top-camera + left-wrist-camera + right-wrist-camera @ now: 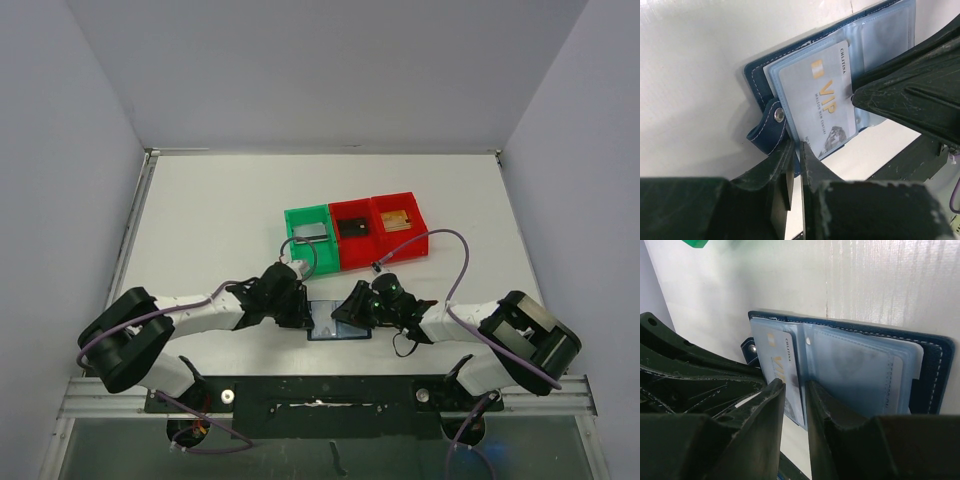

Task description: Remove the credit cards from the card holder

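The navy card holder [340, 331] lies open on the table in front of both arms, its light blue sleeves up [752, 75] [935, 370]. A silver VIP credit card [815, 95] [775, 360] sits in its left sleeve. My left gripper [303, 316] [799, 146] is closed to a sliver on the near corner of that card and its sleeve. My right gripper [347, 310] [796, 385] is at the middle fold, jaws narrowly apart. One of its fingers [900, 95] touches the card's right edge.
Behind the wallet stand a green bin [290, 225] holding a silver card [312, 232], a red bin [358, 255] holding a black card [352, 227], and another red bin [408, 245] holding a gold card [397, 220]. The wallet's snap strap [765, 132] sticks out left.
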You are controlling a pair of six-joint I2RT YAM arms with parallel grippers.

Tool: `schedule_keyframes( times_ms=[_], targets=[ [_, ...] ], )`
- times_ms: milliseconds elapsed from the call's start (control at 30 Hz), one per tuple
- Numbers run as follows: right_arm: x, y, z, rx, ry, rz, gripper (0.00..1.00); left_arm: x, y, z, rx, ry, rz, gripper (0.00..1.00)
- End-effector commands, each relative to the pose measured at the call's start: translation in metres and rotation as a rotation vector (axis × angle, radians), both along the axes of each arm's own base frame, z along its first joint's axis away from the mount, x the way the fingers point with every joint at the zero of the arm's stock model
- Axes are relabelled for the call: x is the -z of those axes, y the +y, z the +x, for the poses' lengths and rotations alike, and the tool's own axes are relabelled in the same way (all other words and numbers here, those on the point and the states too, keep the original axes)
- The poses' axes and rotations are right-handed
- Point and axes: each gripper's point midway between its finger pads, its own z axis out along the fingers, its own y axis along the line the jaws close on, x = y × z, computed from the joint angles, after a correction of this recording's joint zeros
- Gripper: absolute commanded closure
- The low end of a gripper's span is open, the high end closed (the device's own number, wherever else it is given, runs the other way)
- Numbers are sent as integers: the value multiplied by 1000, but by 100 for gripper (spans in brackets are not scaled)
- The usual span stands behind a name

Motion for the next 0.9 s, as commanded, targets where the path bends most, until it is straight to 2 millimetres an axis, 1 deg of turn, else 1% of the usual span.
schedule_keyframes(
  times_ms=[0, 100, 267, 367, 400, 500, 667, 867],
  targets=[
    [-2, 4, 2, -16, -9, -11, 78, 1, -4, 5, -17, -33, -21, 91],
    [-2, 5, 2, -24, -6, -6, 78, 3, -3, 4, -22, -29, -27, 91],
    [1, 5, 1, -37, 7, -12, 76, 4, -4, 4, -26, -28, -35, 91],
    [-3, 9, 1, -57, -17, 15, 77, 6, -3, 3, -28, -24, -27, 91],
    [-6, 10, 2, -59, -26, 31, 78, 7, -2, 3, -28, -25, -25, 92],
    [-12, 12, 3, -68, -47, 59, 87, 6, 0, 4, -35, -27, -18, 92],
    [-17, 7, 6, -61, -75, 48, 100, 5, 4, 6, -48, -37, 8, 92],
    [-21, -5, 6, -70, -107, 48, 100, 1, 5, 9, -52, -53, 15, 92]
  ],
)
